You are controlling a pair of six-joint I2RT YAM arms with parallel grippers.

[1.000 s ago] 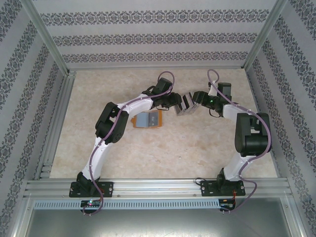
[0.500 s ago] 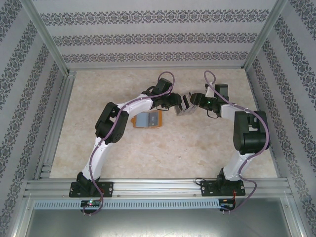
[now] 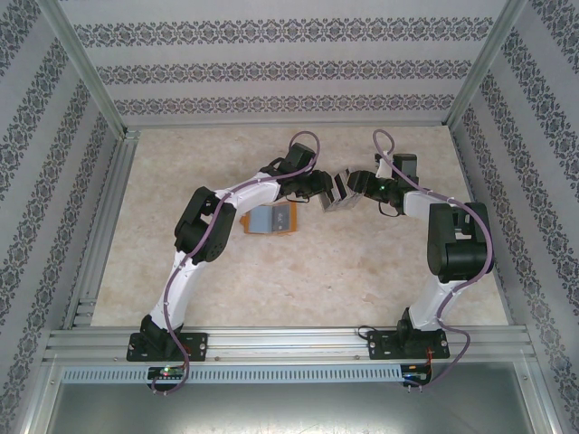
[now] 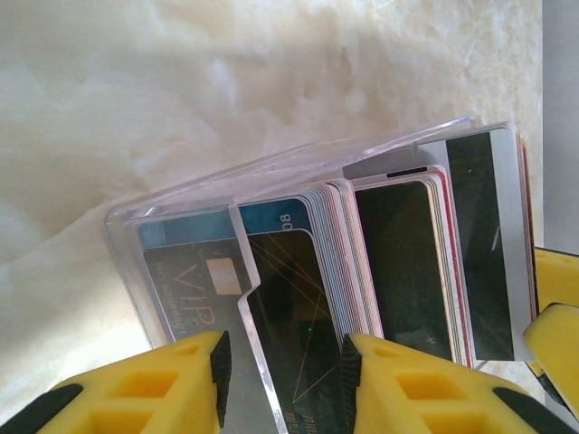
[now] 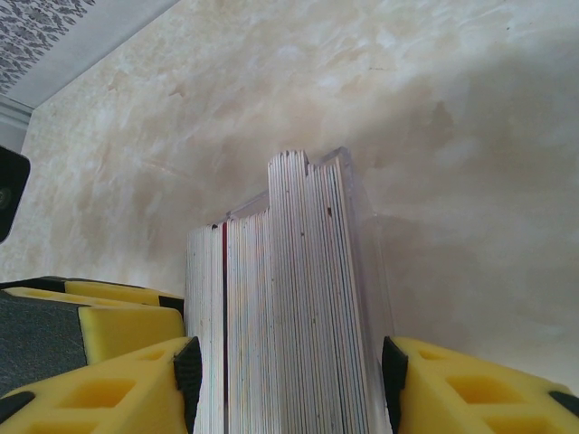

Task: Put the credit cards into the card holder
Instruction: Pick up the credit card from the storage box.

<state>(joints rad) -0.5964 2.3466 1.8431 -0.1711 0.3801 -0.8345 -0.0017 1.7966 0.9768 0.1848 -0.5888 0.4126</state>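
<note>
My right gripper [image 5: 288,384] is part open around the credit cards [image 5: 289,298]. Its wrist view shows the stack edge-on, filling the gap from one yellow pad to the other, with the cards stepped at the far end. A clear case [image 4: 181,194] wraps part of the stack.

The left gripper [image 4: 285,380] meets the same stack from the opposite side, its fingers framing the dark card faces. The faces run on past one finger, so I cannot tell whether those pads actually bite or only bracket the cards.

From above, the stack rests between the two wrists, on the table [image 3: 298,289].

The card holder [image 3: 271,220] lies open and flat on the table. It is to the left of the stack and a little nearer the bases, just beside the left forearm. Its long side runs across the table.

The left arm is the nearer one, so I judge the carry must go leftward and down to the pockets.
</note>
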